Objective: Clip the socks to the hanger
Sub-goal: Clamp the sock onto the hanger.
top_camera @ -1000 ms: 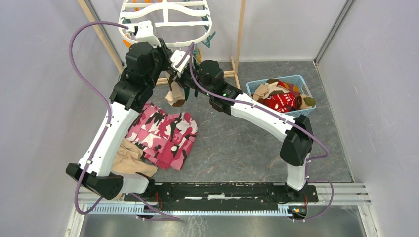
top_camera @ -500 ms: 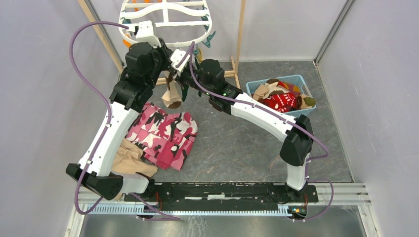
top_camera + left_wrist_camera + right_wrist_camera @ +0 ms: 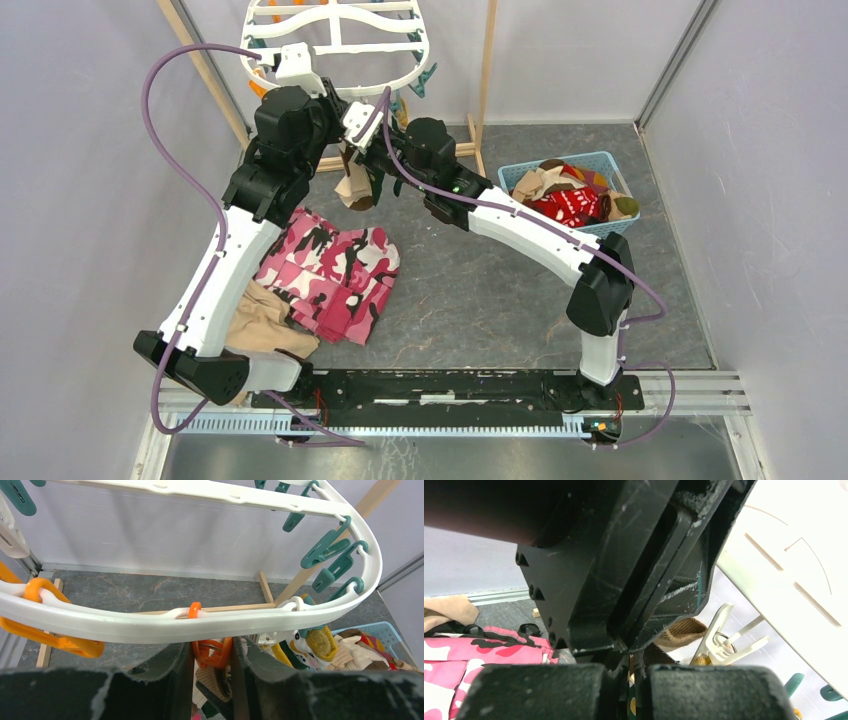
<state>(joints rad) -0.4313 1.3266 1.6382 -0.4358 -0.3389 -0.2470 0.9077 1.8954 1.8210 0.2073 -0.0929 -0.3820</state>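
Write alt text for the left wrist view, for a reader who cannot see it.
The left tool pinches an orange plastic clip hanging from the white plastic oval hanger, whose rim curves across the frame; a tan ribbed sock shows below the clip. Teal plastic clips dangle at right, above a blue plastic basket of socks.

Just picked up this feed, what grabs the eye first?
Both grippers meet under the rim of the white hanger at the back: the left gripper pinches an orange clip while a tan sock dangles below from the right gripper. A pink camouflage garment lies front-left, a blue basket of socks right.
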